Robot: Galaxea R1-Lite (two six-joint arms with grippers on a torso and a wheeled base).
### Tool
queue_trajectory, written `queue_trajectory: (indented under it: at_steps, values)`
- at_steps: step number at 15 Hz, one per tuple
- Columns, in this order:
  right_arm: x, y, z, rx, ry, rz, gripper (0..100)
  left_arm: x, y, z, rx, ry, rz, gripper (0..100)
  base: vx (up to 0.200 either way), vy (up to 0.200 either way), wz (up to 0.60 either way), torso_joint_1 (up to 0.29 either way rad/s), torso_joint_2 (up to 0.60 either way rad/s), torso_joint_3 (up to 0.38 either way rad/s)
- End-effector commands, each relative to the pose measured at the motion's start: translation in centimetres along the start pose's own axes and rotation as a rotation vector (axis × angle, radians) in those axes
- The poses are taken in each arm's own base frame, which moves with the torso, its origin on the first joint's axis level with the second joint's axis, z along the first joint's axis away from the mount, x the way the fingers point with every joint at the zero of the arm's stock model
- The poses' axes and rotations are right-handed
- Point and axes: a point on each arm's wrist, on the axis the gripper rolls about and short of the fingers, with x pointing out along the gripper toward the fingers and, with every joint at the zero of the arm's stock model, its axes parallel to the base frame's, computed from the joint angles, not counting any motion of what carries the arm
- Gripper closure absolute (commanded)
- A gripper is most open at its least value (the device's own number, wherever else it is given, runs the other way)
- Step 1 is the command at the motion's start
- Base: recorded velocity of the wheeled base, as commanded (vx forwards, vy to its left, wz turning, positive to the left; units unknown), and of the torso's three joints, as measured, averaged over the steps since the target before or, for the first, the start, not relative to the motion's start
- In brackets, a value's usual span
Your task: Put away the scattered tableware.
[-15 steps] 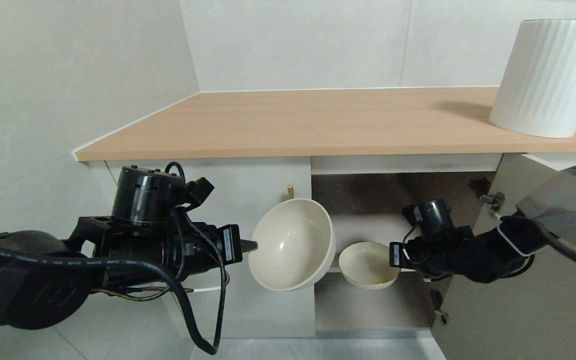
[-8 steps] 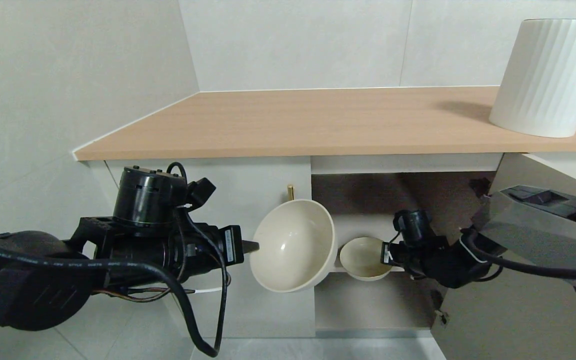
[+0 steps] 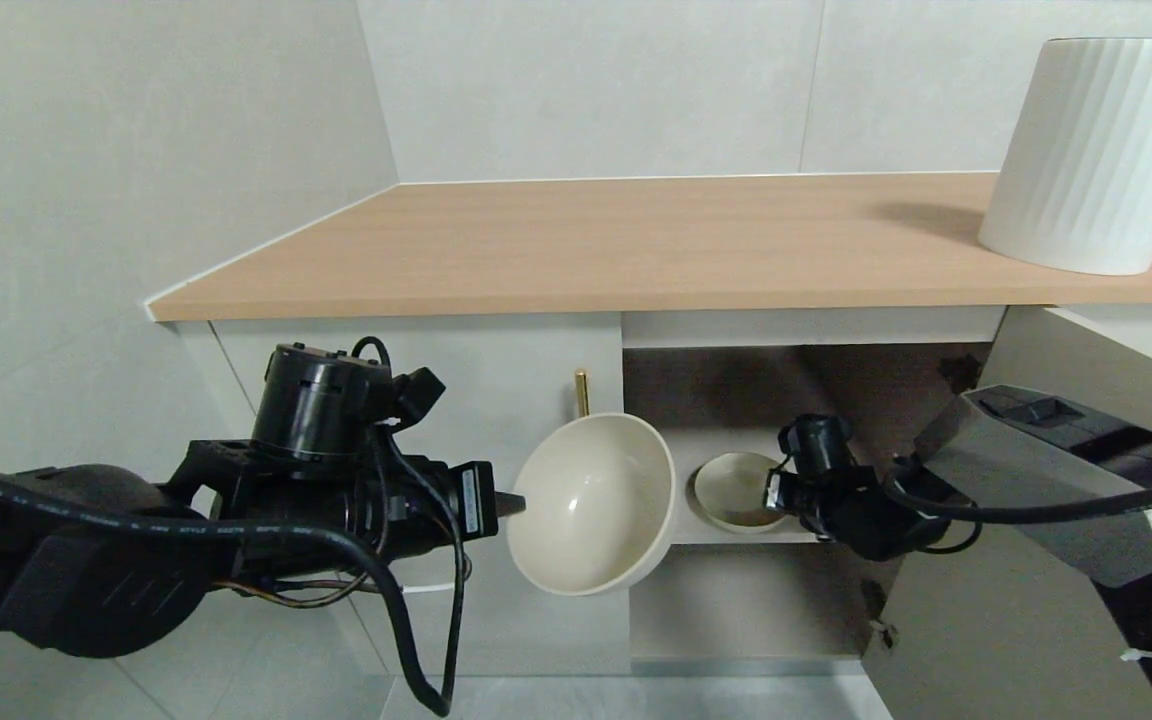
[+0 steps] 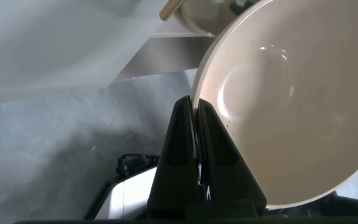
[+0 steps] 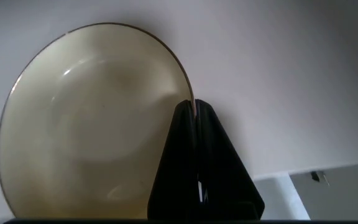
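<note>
The right gripper (image 3: 774, 493), clamped on the rim of the small bowl (image 3: 731, 490), holds it tilted over the shelf (image 3: 726, 537); best level it, lower until the base sits flat, then release; the left gripper (image 3: 514, 503) grips the big bowl (image 3: 591, 505) in front of the shelf.

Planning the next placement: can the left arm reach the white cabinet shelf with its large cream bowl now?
Probably not yet: the right gripper, shut on the small cream bowl, occupies the opening over the white cabinet shelf, right beside the large cream bowl held by the left gripper.
</note>
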Motion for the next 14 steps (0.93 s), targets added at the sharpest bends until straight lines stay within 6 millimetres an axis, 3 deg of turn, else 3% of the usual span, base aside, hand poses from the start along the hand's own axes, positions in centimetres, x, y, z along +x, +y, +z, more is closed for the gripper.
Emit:
queue_trajectory:
  at_steps: [1, 11, 12, 14]
  values:
    - [1.0, -0.1, -0.2, 0.006, -0.012, -0.022, 100, 0.6, 0.1, -0.3, -0.002, 0.022, 0.006, 100, 0.0, 0.0, 0.0, 0.0, 0.0, 0.0]
    - [1.3, 0.1, 0.4, 0.022, -0.04, -0.029, 100, 1.8, 0.3, -0.9, 0.012, 0.057, 0.02, 100, 0.0, 0.0, 0.0, 0.0, 0.0, 0.0]
    - [1.4, 0.0, 0.5, 0.024, -0.041, -0.031, 0, 1.9, 0.4, -1.0, 0.012, 0.061, 0.022, 100, 0.0, 0.0, 0.0, 0.0, 0.0, 0.0]
    - [1.5, -0.1, 0.9, 0.034, -0.053, -0.032, 0, 2.3, 0.4, -1.2, 0.02, 0.069, 0.034, 100, 0.0, 0.0, 0.0, 0.0, 0.0, 0.0]
